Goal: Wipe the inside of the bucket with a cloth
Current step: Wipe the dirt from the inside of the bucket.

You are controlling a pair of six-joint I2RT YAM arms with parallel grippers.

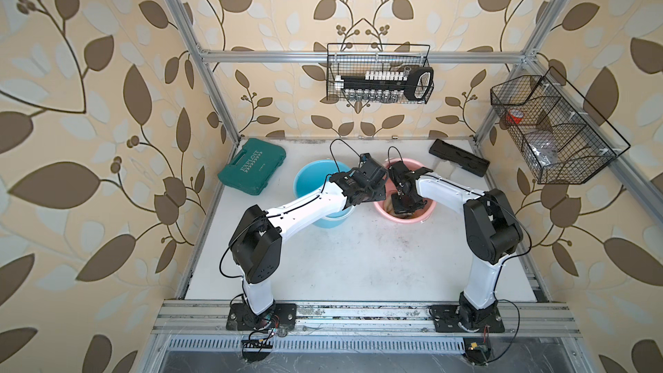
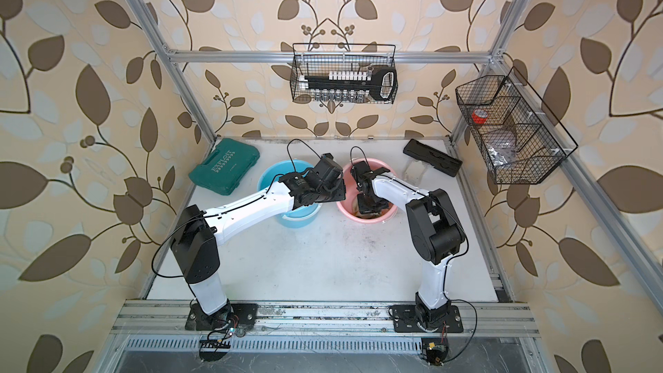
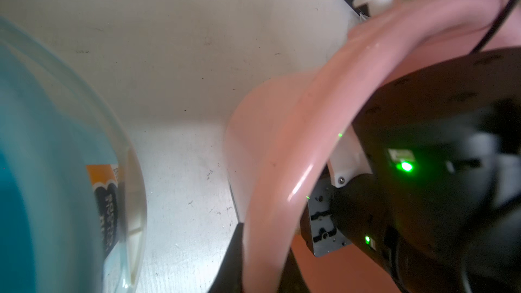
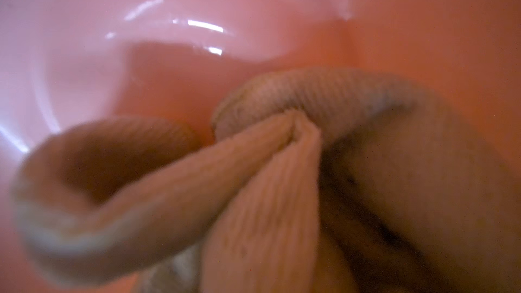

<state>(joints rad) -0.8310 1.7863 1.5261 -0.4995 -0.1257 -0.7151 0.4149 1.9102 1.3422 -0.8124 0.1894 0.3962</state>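
Holds cloth (image 4: 282, 193), bunched low inside pink bucket (image 1: 409, 221) against the wall, in right gripper (image 1: 403, 208), clamped on a fold; fingers hidden under fabric. Reaches right arm in from the side, wrist bent steeply down into bucket. Clamps left gripper (image 3: 263, 243) on pink bucket's rim, a finger each side. Stretches left arm across above blue bucket (image 1: 308, 174), just beside the pink one.

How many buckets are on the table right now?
2: a blue bucket mid-table, and a pink bucket beside it, holding the cloth. None seems hidden.
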